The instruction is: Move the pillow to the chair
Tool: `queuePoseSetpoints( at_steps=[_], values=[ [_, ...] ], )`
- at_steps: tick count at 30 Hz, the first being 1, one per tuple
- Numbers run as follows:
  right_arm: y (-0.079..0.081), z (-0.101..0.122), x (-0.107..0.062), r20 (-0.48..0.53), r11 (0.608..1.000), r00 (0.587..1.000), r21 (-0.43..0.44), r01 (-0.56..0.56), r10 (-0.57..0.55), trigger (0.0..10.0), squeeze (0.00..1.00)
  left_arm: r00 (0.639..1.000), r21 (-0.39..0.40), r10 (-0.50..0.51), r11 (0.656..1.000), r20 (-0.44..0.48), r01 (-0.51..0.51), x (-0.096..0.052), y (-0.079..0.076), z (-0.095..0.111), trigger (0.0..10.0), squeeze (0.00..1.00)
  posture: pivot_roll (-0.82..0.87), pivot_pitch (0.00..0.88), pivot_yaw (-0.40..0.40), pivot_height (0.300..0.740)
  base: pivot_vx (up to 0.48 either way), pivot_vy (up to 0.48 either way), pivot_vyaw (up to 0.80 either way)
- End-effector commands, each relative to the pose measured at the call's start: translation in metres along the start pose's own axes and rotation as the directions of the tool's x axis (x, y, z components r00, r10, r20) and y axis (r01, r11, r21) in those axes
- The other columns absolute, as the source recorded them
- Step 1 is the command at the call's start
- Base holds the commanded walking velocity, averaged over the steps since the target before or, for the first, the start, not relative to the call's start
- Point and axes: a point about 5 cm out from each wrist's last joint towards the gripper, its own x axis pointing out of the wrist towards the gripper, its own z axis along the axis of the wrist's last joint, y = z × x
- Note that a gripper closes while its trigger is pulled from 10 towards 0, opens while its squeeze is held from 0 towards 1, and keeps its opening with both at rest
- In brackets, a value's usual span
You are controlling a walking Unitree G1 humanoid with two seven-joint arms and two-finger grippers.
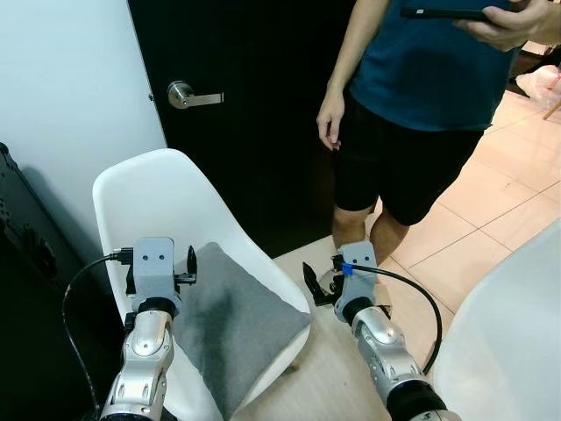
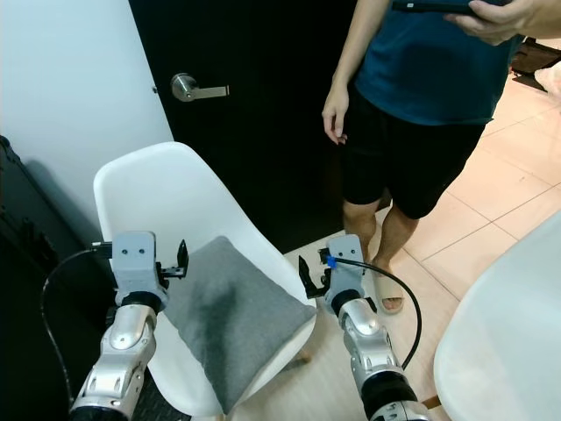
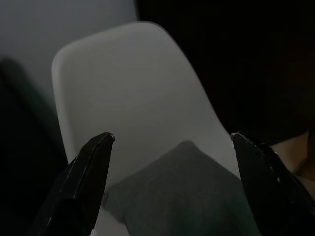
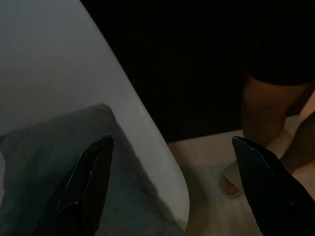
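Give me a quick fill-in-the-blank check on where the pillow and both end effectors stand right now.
1. The grey pillow lies on the seat of the white ____.
2. Both the left end effector and the right end effector have their fingers ____, holding nothing.
3. A person stands in front of the black ____, behind the chair.

Missing words: chair; open; door

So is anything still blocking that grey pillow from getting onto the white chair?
Nothing visible does: the pillow already lies on the chair seat. Both open pincers, left pincer and right pincer, flank it without touching.
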Motion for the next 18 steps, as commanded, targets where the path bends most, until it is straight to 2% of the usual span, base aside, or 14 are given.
queuePoseSetpoints(
  at_steps=[1,6,18],
  values=[
    [0.0006,-0.0004,0.0013,-0.004,1.0,1.0,-0.001,-0.003,0.003,10.0,0.0,1.0,0.004,0.004,1.0,-0.02,-0.004,-0.0007,-0.0005,-0.0049,10.0,0.0,0.04,0.084,-0.007,0.74,0.0,-0.311,0.0],
    [0.0001,0.0007,0.0023,-0.003,1.0,1.0,0.0,-0.005,0.005,10.0,0.0,1.0,-0.03,0.018,0.999,-0.009,-0.019,0.0001,0.001,-0.0031,10.0,0.0,0.04,0.085,-0.005,0.74,0.0,0.0,0.0],
    [0.0017,0.0016,0.0038,0.0,1.0,1.0,0.004,-0.015,0.015,10.0,0.0,1.0,-0.026,0.009,1.0,0.001,-0.009,-0.0007,0.001,-0.0025,10.0,0.0,0.04,0.086,-0.009,0.74,0.0,0.0,0.0]
  ],
)
